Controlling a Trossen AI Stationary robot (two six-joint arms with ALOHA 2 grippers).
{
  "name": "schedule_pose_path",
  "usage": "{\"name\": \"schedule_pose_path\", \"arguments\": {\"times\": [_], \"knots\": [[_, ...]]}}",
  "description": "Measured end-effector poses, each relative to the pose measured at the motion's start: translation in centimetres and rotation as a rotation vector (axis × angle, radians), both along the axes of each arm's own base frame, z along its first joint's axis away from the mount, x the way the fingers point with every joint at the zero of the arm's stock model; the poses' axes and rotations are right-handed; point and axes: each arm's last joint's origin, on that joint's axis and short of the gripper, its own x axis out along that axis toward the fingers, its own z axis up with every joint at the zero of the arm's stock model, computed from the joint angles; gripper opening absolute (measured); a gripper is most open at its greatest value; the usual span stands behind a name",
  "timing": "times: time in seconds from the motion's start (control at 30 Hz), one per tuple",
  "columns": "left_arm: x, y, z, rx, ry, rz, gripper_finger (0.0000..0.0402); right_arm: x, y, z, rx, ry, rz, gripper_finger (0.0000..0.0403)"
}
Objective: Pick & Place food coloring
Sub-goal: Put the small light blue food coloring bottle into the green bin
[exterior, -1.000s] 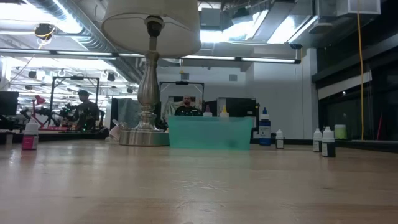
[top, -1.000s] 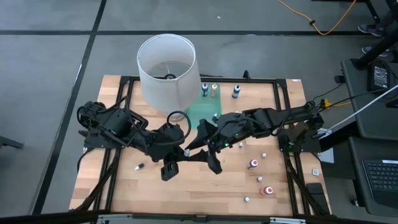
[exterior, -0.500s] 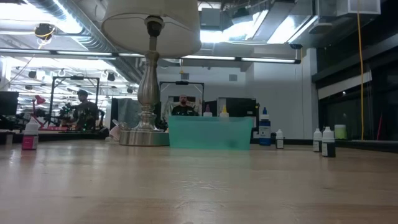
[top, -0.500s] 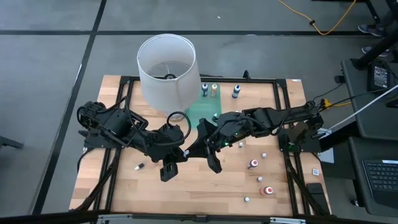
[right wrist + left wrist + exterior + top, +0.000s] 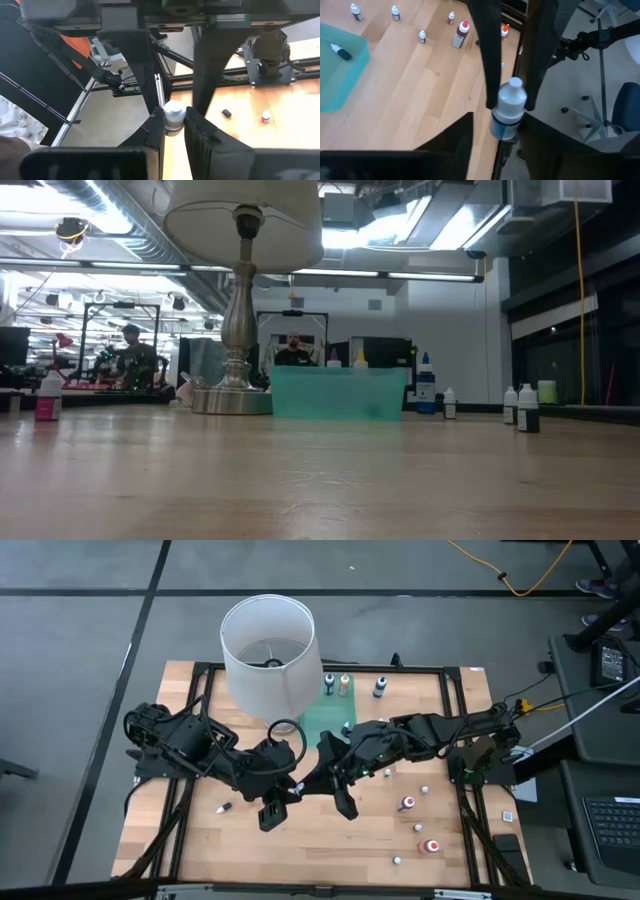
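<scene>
Left wrist view, bottle (image 5: 508, 109) between grippers, cap pointing away

left gripper (image 5: 507, 107) jaws loosened, right gripper (image 5: 173, 125) clamped bottle (image 5: 174, 115)

We're in a robotics lab or workshop here. A wooden bench top (image 5: 300, 840) in a black metal frame (image 5: 470, 810) stands on grey concrete floor (image 5: 80, 620), a yellow cable (image 5: 520, 580) trailing well beyond the two arms. Off past the right arm, a keyboard (image 5: 610, 820) on a dark desk. Looking level, there's open ceiling ductwork (image 5: 110, 230), strip lights (image 5: 400, 272), and people (image 5: 132, 355) among equipment far behind.
</scene>
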Motion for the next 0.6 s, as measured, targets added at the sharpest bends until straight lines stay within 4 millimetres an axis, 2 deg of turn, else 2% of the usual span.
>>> {"name": "schedule_pose_path", "arguments": {"times": [0.17, 0.3, 0.43, 0.6], "knots": [[-0.3, -0.4, -0.1, 0.025, 0.002, 0.003, 0.0223, -0.1, 0.1, 0.0, -0.005, -0.001, 0.000, 0.0054], [-1.5, -1.1, -0.6, 0.139, 0.047, 0.021, 0.0269, -0.1, -0.1, -0.1, -0.022, 0.009, -0.040, 0.0054], [-3.5, -2.5, -0.5, 0.272, 0.013, 0.071, 0.0277, -0.1, -0.2, 0.0, -0.016, 0.011, -0.078, 0.0054], [-6.6, -3.9, 0.6, 0.377, -0.111, 0.104, 0.0272, -0.1, -0.3, 0.0, -0.007, 0.014, -0.121, 0.0055]]}}
